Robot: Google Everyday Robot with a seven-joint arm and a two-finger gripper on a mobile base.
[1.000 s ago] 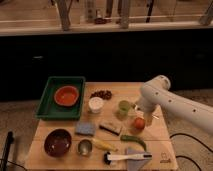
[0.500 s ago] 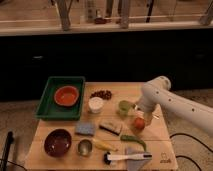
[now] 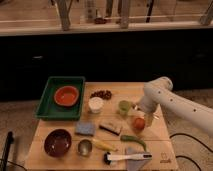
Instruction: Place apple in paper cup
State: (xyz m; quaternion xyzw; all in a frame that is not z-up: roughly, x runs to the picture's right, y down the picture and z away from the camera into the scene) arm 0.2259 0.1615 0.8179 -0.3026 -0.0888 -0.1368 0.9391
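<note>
The apple (image 3: 138, 123), small and red-orange, lies on the wooden table (image 3: 155, 142) right of centre. The paper cup (image 3: 95, 104), short and white, stands upright near the table's middle, well to the left of the apple. My gripper (image 3: 137, 114) hangs from the white arm (image 3: 162, 95) that reaches in from the right. It sits just above the apple's top and right beside the light green cup (image 3: 124, 107). Whether it touches the apple cannot be told.
A green tray (image 3: 47, 102) at the left holds an orange-red bowl (image 3: 67, 95). A dark bowl (image 3: 57, 141), a metal cup (image 3: 84, 146), a blue sponge (image 3: 85, 128), a brown bar (image 3: 110, 127), a green vegetable (image 3: 132, 141) and a white brush (image 3: 127, 157) lie along the front.
The arm and gripper have barely shifted over the apple. The apple and the cups stand where they were.
</note>
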